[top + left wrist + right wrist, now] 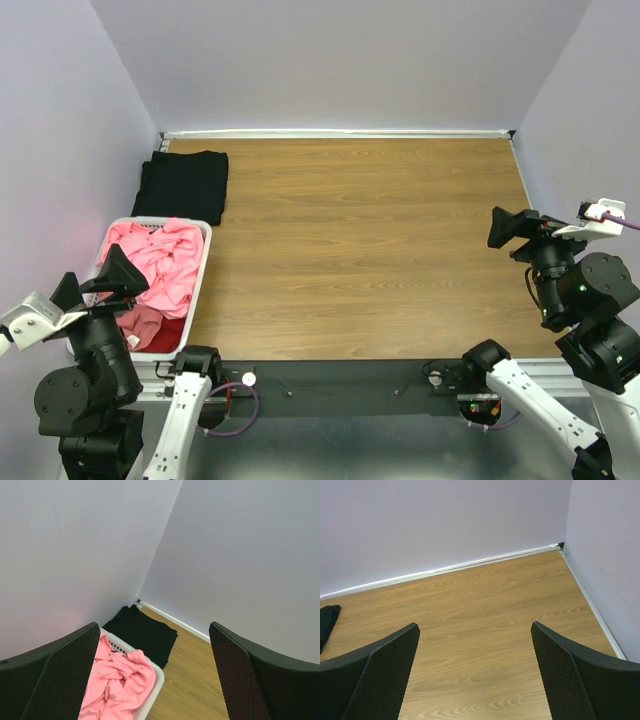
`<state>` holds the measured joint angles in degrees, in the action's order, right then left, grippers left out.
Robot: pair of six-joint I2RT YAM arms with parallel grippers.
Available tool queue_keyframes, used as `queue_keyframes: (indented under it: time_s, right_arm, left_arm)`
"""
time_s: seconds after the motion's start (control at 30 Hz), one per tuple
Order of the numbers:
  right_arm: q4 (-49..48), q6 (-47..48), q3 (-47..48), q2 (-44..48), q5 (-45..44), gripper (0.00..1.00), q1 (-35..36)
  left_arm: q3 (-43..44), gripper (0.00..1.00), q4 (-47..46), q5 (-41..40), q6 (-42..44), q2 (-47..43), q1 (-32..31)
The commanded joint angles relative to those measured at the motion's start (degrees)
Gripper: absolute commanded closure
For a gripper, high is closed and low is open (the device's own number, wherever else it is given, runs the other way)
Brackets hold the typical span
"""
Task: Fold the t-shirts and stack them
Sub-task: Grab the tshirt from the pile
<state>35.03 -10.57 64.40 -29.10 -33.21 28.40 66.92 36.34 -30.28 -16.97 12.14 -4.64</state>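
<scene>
A folded black t-shirt (183, 185) lies flat at the table's far left corner; it also shows in the left wrist view (142, 632). Crumpled salmon-pink t-shirts (158, 260) fill a white basket (201, 270) at the left edge, with a red one (160, 335) at its near end. The pink cloth shows in the left wrist view (117, 682). My left gripper (105, 280) is open and empty, raised over the basket's near left side. My right gripper (510, 232) is open and empty, raised over the table's right edge.
The wooden table (370, 250) is walled by pale panels at the back and both sides. A dark rail with cables (340, 380) runs along the near edge between the arm bases. The black shirt's edge shows in the right wrist view (327, 620).
</scene>
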Motion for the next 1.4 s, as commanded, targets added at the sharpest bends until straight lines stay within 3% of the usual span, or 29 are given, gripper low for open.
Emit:
queue_keyframes:
  time_s: [0.0,0.3,0.63,0.77,1.07,1.37]
  right_arm:
    - [-1.5,-1.2,-0.5,0.1,1.1,0.00,0.0]
    - [-1.5,-0.6,-2.0,-3.8,10.0,0.00,-0.1]
    - [-1.7,-4.2,-6.1,-9.4,21.5,0.00,-0.1]
    - [-1.7,-3.1,-6.5,-10.9,24.7,0.00,-0.1]
    - [-2.2,-0.6,-8.8,-11.0,24.6,0.00,-0.1]
    - [-2.9,0.5,-10.2,-11.0,22.8,0.00,-0.1]
  left_arm:
    - [-0.8,0.02,1.0,-2.1,-1.4,-0.7,-0.2]
    - [-1.8,0.02,5.2,-1.6,-5.5,6.6,-0.2]
    - [-8.5,0.02,10.8,4.1,-11.2,34.0,0.0]
    - [-9.1,0.02,9.0,6.6,-10.5,42.4,4.2]
    - [-9.0,0.11,3.8,11.5,-8.4,50.5,20.0]
    - [-12.9,0.17,1.4,14.6,-12.0,57.3,23.9]
